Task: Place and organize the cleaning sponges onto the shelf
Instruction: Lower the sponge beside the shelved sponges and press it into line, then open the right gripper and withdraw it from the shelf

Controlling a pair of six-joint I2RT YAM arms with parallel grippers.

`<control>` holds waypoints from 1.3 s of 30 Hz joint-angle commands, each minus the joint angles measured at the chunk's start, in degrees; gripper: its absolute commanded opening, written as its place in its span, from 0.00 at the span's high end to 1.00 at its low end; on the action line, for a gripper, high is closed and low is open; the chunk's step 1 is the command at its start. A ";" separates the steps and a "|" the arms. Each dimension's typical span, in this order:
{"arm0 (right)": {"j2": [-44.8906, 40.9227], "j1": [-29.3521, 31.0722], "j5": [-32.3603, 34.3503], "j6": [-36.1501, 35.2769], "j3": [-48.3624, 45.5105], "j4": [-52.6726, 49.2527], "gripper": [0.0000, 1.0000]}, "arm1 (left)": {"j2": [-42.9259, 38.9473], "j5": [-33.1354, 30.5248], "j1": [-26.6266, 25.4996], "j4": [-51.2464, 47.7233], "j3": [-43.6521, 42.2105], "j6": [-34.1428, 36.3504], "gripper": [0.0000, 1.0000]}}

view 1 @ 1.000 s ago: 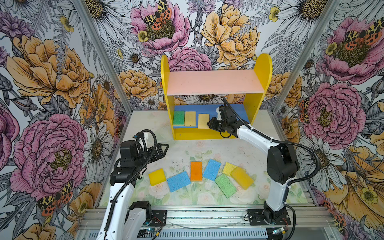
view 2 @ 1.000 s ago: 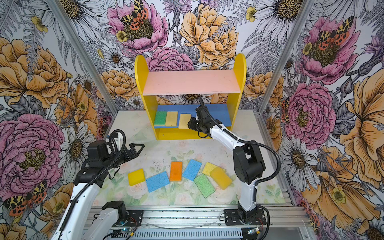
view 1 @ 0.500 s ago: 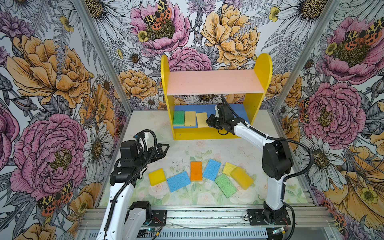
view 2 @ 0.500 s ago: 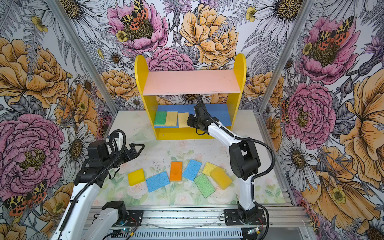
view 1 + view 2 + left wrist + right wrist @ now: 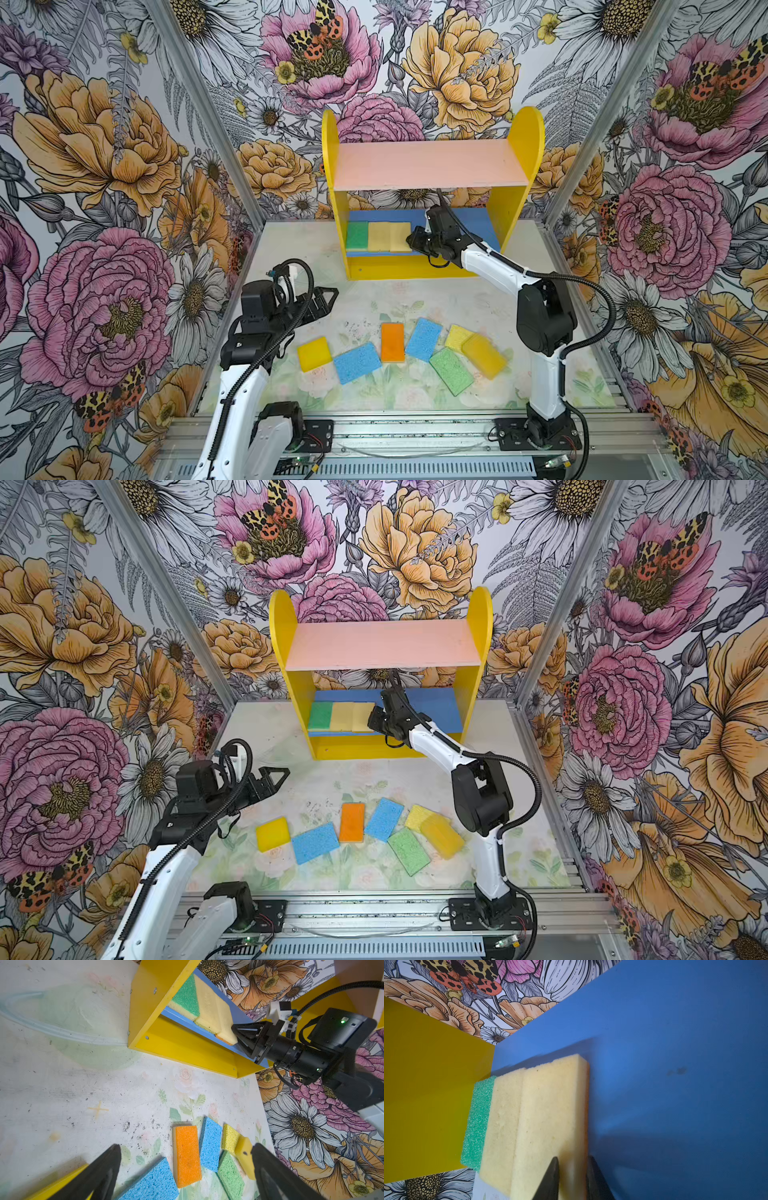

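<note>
The shelf [image 5: 428, 164] [image 5: 382, 644] stands at the back of the table. On its blue lower board [image 5: 675, 1032] a green sponge [image 5: 357, 235] and a pale tan sponge [image 5: 379, 236] lie side by side at the left end. My right gripper [image 5: 572, 1159] [image 5: 415, 241] is shut on the near edge of a third, pale tan sponge [image 5: 550, 1115] [image 5: 400, 237] with an orange underside. That sponge lies flat against the tan one. Several sponges lie in a row near the table's front, among them an orange sponge [image 5: 392, 342]. My left gripper [image 5: 328, 297] [image 5: 186, 1147] hangs open and empty above the table's left side.
The front row runs from a yellow sponge [image 5: 314, 353] and a blue sponge [image 5: 356, 362] to a green sponge [image 5: 451, 371] and an amber sponge [image 5: 484, 355] overlapping a yellow one [image 5: 457, 336]. Flowered walls close in three sides. A metal rail [image 5: 415, 432] runs along the front.
My right gripper has carried the tan sponge leftward along the blue board until it meets the other tan sponge. The left arm has not moved.
</note>
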 commanded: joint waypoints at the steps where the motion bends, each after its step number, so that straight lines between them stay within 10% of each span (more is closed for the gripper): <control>1: -0.17 0.27 1.02 0.38 0.62 0.68 0.70 | -0.46 -0.86 -0.19 0.55 -0.50 1.09 0.01; 23: -32.77 2.03 5.77 0.92 -30.43 -0.09 0.33 | 0.80 1.89 -2.10 1.72 -1.09 0.83 0.01; 39: -59.54 13.98 11.62 7.64 -45.87 -26.05 0.24 | 6.26 6.74 -10.20 2.97 -1.26 0.20 0.01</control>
